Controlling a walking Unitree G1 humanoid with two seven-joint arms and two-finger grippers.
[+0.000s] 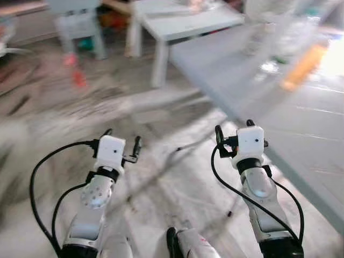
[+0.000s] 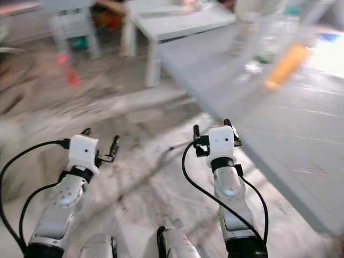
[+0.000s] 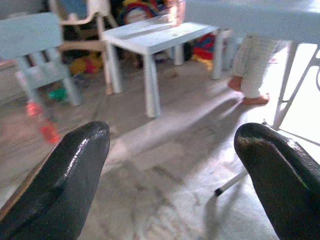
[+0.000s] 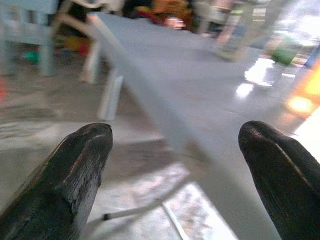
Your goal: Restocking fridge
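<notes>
Pale, streaked stone floor (image 1: 161, 183) fills the lower part of the left eye view, blurred by motion. A long grey table (image 1: 301, 123) runs along the robot's right, with an orange bottle (image 1: 303, 67) and some clear, blurred items lying far down it. A small white table (image 1: 183, 24) stands ahead, and a pale blue chair (image 1: 78, 24) to its left, with red blurred bits on the floor near the chair. Both arms reach forward over the floor: the left gripper (image 1: 122, 141) and the right gripper (image 1: 234, 131) both hold nothing, fingers apart. No fridge can be made out.

From the right eye, the same scene sits slightly shifted, the right gripper just beside the grey table's edge.

Along the left wrist, two black fingers (image 3: 70, 185) stand spread wide with bare floor between them. Beyond are the white table, the chair, toys behind, and a person's bare feet and light trousers (image 3: 252, 65) by a table leg.

Along the right wrist, fingers (image 4: 70, 175) are likewise parted and empty, aimed along the grey tabletop, where the orange bottle glows, blurred.
</notes>
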